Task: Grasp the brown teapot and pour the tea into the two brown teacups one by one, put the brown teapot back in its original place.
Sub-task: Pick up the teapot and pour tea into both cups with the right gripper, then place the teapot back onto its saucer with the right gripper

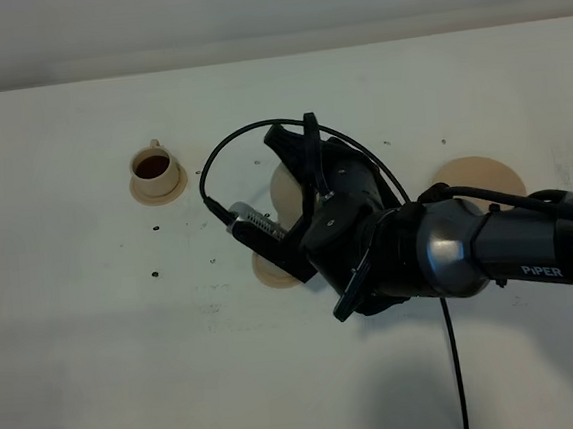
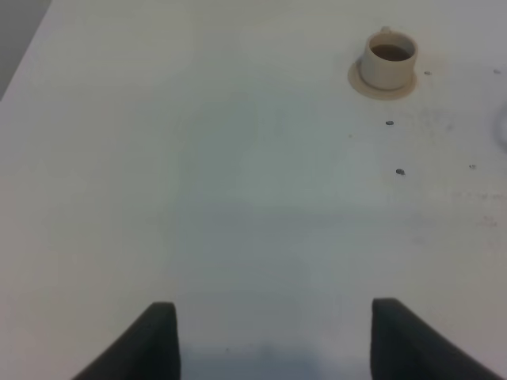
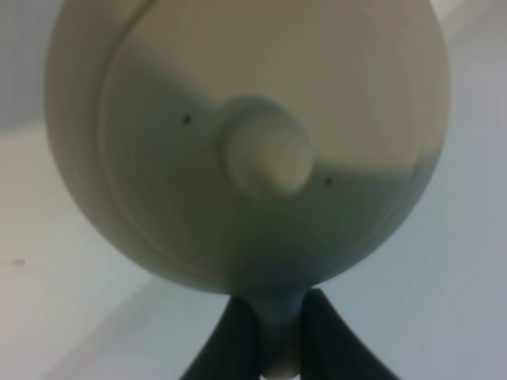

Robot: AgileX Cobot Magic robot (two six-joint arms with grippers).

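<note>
My right gripper [image 1: 297, 163] reaches across the middle of the table and is shut on the brown teapot [image 1: 285, 190], which the arm mostly hides. In the right wrist view the teapot [image 3: 245, 142] fills the frame with its lid knob facing the camera. Its handle sits between the fingers of the right gripper [image 3: 277, 336]. One brown teacup [image 1: 154, 168] holding dark tea stands on its saucer at the back left; it also shows in the left wrist view [image 2: 389, 58]. Only a saucer edge [image 1: 268, 271] of the second cup shows below the gripper. The wide saucer [image 1: 479, 178] at the right is bare. My left gripper [image 2: 273, 340] is open and empty.
The white table [image 1: 96, 332] carries a few small dark specks [image 1: 155, 274] near the left cup. The right arm's black cable [image 1: 455, 370] hangs down toward the table's front edge. The table's far edge meets a grey wall [image 1: 249, 17].
</note>
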